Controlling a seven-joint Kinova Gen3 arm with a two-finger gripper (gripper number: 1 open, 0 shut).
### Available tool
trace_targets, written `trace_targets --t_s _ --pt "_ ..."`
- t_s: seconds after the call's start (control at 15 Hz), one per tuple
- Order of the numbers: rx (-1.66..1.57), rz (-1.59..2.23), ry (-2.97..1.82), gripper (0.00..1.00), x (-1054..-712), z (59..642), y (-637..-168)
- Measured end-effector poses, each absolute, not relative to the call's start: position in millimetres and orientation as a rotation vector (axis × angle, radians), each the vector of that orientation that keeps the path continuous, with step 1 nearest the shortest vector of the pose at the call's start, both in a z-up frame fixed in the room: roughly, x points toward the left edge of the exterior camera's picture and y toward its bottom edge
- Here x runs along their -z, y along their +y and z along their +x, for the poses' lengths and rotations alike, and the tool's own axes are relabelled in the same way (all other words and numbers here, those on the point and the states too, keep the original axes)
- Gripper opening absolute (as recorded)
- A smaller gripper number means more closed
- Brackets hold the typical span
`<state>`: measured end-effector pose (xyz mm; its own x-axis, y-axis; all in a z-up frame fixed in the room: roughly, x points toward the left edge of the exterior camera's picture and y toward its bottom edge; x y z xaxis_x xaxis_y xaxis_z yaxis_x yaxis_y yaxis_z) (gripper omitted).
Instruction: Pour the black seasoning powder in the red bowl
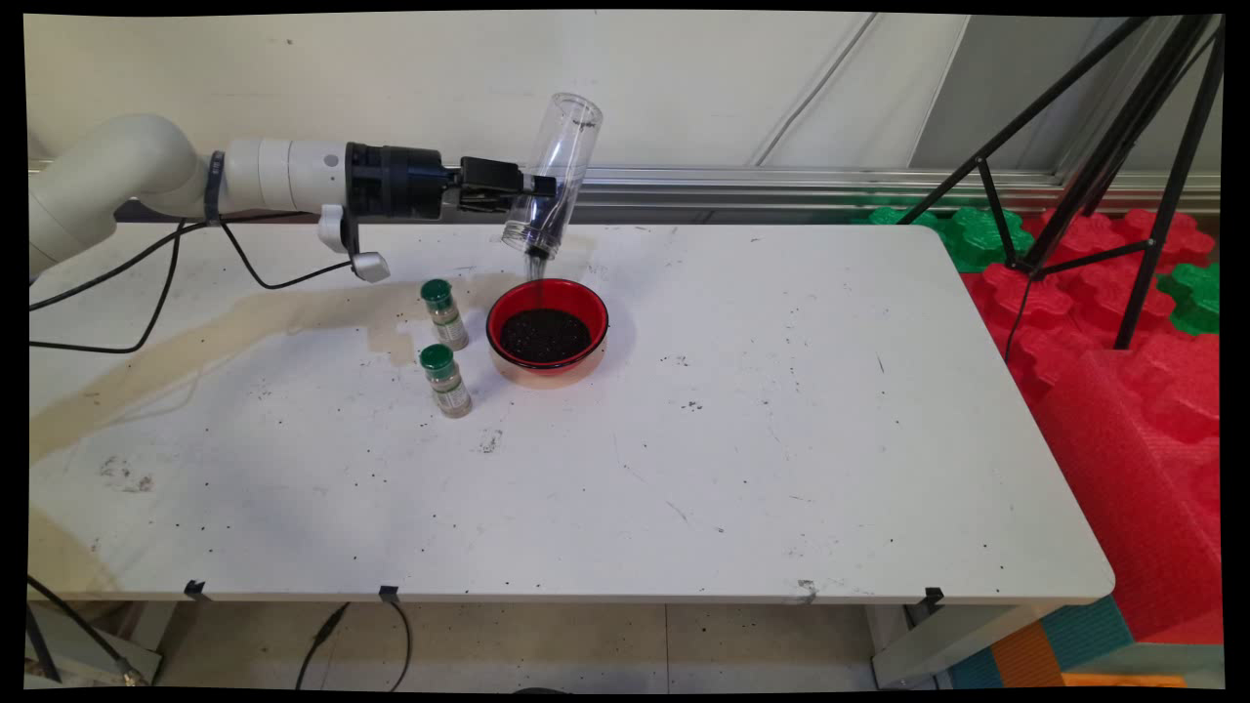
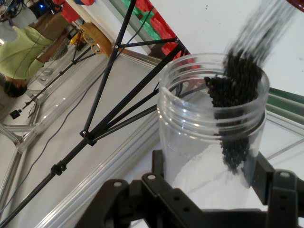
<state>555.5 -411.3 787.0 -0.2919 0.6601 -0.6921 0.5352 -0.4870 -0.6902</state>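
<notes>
Nearest, two small green-capped spice jars [image 1: 445, 356] standing just left of a round red bowl [image 1: 548, 333] of dark granules [image 1: 544, 335] on the white table [image 1: 781, 420]. Above the bowl's far rim, black two-finger gripper [image 1: 532, 190] clamped around a clear plastic jar [image 1: 553, 176], tipped mouth-down, grains streaming out. Likely light, smooth, slippery, somewhat squeezable; best held mid-body, as here.

My arm [image 1: 146, 176] comes in from the left, its forearm lying level above the far part of the counter, black cables [image 1: 146, 264] drooping beneath it. My wrist is rolled so the gripper [image 1: 532, 190] points right, clamped sideways on a clear jar [image 1: 557, 176] that tilts mouth-down. One finger [image 2: 259, 178] presses the jar's wall.
</notes>
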Motion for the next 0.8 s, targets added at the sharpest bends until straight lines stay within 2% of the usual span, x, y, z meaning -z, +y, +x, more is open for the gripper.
trace_targets --t_s 0.8 --pt "-1.953 -1.891 -1.470 0.00 -788.9 554.0 -411.1"
